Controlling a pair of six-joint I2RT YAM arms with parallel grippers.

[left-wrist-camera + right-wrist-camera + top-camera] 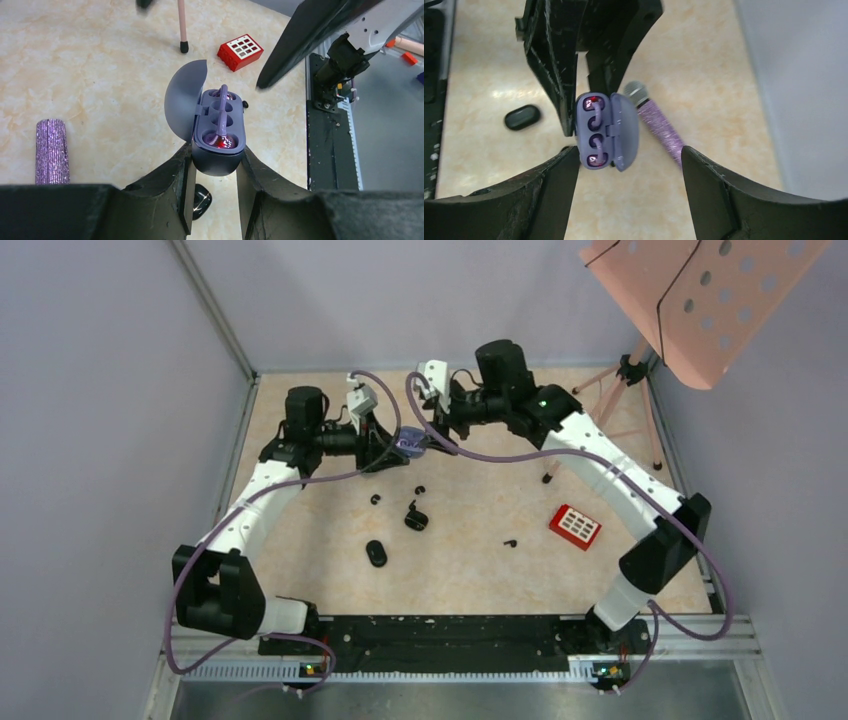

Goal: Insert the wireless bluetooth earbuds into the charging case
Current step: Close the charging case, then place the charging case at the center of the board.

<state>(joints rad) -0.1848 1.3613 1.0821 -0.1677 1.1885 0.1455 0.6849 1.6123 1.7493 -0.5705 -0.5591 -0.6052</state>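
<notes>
The left gripper [215,154] is clamped on a lilac-grey oval charging case [218,167] with its lid swung open. Both lilac-pink wireless earbuds [222,141] sit in the case's wells. The right gripper [629,150] hangs just before the case, fingers spread wide and holding nothing. A purple glitter microphone [659,125] lies beside the case and a glossy black oval case [522,116] lies near. Tiny black earbuds [376,499] and a red perforated block [575,526] lie farther off on the beige marbled table [480,575].
</notes>
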